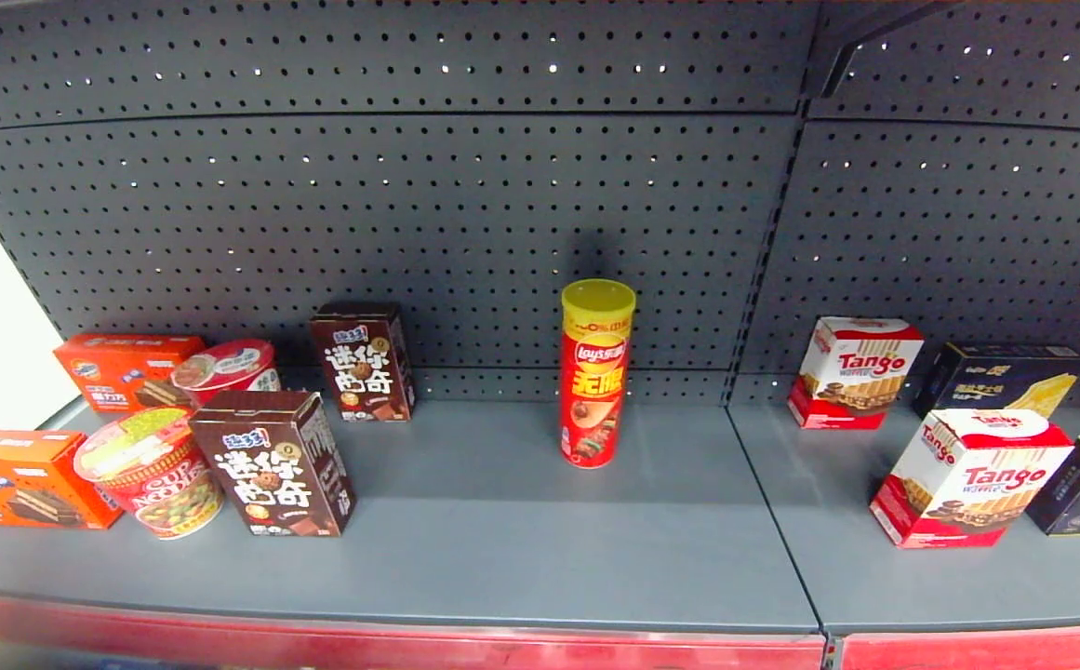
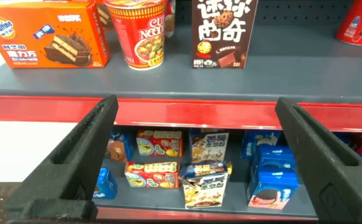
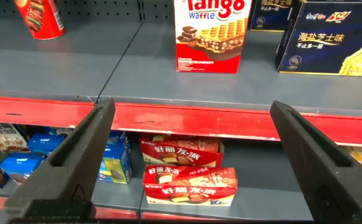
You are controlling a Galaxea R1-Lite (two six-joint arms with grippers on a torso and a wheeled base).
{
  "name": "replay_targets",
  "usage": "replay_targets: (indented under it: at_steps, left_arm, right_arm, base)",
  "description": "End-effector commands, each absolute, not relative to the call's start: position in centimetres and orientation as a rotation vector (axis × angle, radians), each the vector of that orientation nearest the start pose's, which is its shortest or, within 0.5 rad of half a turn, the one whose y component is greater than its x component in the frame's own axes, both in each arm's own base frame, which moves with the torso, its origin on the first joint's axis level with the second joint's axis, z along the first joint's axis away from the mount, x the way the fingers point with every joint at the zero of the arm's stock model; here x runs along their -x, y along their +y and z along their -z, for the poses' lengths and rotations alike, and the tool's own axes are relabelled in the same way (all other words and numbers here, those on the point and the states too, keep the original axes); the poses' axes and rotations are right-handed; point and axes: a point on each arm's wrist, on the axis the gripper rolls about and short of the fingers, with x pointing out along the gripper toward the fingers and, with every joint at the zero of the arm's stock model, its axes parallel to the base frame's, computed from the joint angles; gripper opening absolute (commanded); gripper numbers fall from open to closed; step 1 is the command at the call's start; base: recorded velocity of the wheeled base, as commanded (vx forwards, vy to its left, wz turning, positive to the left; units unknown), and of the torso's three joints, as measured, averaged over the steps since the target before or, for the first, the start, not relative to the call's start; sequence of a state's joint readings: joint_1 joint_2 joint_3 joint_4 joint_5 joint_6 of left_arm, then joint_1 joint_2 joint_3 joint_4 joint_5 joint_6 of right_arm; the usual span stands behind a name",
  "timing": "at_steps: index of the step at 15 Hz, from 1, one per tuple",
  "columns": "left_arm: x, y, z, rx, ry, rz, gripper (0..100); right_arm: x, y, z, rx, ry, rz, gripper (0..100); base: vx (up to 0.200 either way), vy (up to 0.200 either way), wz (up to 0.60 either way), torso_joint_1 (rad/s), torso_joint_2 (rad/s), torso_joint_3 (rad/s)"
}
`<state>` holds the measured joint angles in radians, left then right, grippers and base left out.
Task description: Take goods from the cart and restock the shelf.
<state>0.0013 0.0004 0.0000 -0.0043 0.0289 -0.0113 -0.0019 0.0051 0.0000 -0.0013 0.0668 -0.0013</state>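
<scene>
- Tall red cylindrical chip can [image 1: 597, 377]: red body, yellow lid.
- Dark grey metal shelf [image 1: 540, 549]: plain grey, with a red strip along the front edge.
- Grey metal pegboard back panel [image 1: 409, 214]: even rows of small holes.
- Brown cardboard cookie boxes [image 1: 274, 462]: dark brown, white lettering.
- Orange cardboard cake boxes [image 1: 14, 476]: bright orange.
- Red-and-white cardboard wafer boxes [image 1: 967, 479]: white above, red below.
- Red round noodle cup [image 1: 151, 470]: green-yellow lid.

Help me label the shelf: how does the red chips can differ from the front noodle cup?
The chips can is tall, slim and straight-sided; the front noodle cup is squat and tapered. The can's lid is plain yellow; the cup's is printed green and yellow. The can stands alone mid-shelf; the cup sits between an orange box and a brown box. Both are mostly red.
</scene>
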Motion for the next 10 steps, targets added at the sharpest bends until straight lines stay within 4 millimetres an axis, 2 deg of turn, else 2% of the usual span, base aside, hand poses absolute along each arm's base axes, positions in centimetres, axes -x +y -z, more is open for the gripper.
replay_targets:
  at_steps: [1,10]
  left_arm:
    - [2.28,0.06,-7.60,0.011,-0.005,-0.031,100]
    - [2.28,0.06,-7.60,0.014,-0.005,-0.031,100]
  right_arm:
    - [2.24,0.16,-7.58,0.001,0.005,-0.066,100]
    - [2.24,0.15,-7.58,0.001,0.005,-0.064,100]
  base:
    - [0.000,0.000,0.60,0.002,0.00,-0.002]
    - [0.000,0.000,0.60,0.002,0.00,0.004]
